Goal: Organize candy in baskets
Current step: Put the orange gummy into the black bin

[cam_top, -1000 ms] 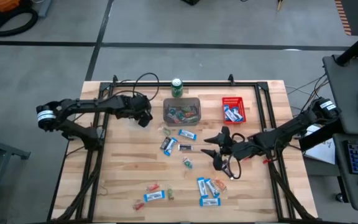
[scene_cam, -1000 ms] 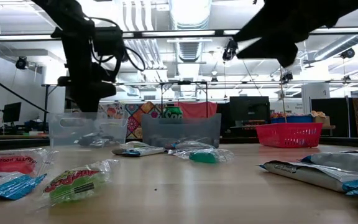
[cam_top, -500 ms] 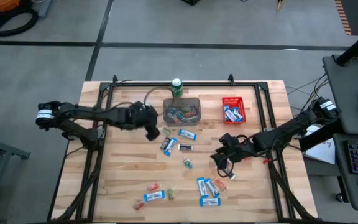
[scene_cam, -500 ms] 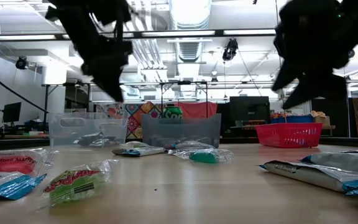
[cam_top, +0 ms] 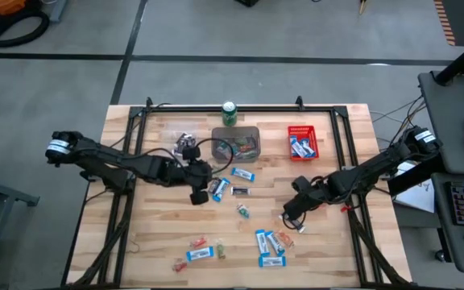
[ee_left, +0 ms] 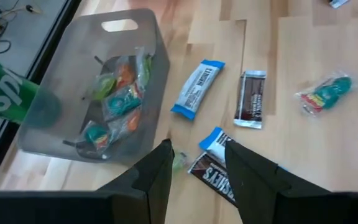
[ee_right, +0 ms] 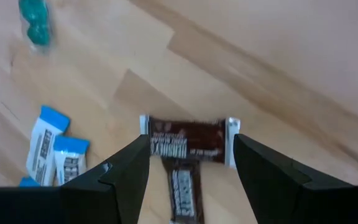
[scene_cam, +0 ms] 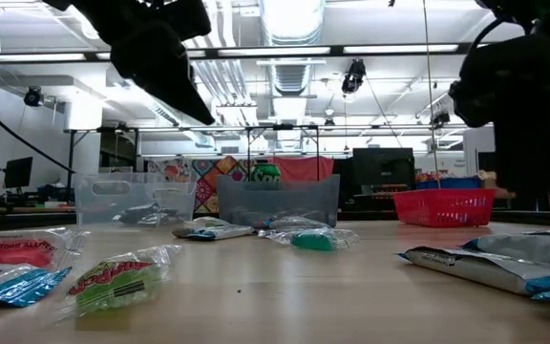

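Observation:
Three baskets stand along the far side: a clear one (scene_cam: pixel 103 198), a grey one (ee_left: pixel 143 62) holding small coloured sweets, and a red one (cam_top: pixel 291 142) holding blue bars. Wrapped candy lies scattered on the table. My left gripper (ee_left: pixel 197 149) hangs open above a blue bar (ee_left: pixel 214 138) and a dark bar (ee_left: pixel 213 175) just in front of the grey basket. My right gripper (ee_right: pixel 190 142) is open, pointing down over two dark bars (ee_right: pixel 188 140), with one finger on either side of them and clear of them.
A green drink can (cam_top: pixel 229 113) stands behind the grey basket. More candy lies loose: blue bars (cam_top: pixel 268 246) near the front, a teal piece (cam_top: pixel 242 211) mid-table, and small pieces (cam_top: pixel 200 248) at the front left. A black frame (cam_top: pixel 240 107) edges the table.
My left gripper has swung from over the clear basket toward the table's right and near side, and now hangs above the bars in front of the grey basket. My right gripper has rolled about its wrist, tipped steeper and sunk toward the dark bars.

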You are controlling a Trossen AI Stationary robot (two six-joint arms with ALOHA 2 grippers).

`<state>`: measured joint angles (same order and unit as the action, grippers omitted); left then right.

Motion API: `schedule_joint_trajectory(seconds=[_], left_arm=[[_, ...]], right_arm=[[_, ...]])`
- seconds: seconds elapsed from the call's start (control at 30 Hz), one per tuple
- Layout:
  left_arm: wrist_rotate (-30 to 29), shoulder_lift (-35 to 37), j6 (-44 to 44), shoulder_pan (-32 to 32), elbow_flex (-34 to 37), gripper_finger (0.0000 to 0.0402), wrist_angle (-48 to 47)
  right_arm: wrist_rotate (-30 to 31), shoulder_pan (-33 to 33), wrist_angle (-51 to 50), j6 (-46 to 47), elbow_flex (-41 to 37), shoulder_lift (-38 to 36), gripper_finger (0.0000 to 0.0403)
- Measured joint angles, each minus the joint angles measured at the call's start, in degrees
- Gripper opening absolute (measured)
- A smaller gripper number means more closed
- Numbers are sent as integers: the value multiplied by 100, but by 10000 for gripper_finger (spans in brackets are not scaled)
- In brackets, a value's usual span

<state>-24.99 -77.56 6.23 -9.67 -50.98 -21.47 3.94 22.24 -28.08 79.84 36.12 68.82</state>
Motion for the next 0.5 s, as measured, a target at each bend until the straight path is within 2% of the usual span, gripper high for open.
schedule_joint_trajectory(seconds=[0.23,0.4,0.5], left_arm=[[-484,-2,-79,13,0,132,9],[-554,-4,-80,18,0,132,9],[-553,-4,-124,18,0,132,9]], right_arm=[[-101,39,-1131,118,607,4,200],[-37,76,-1941,7,872,2,184],[-421,78,-2390,-697,861,2,181]])
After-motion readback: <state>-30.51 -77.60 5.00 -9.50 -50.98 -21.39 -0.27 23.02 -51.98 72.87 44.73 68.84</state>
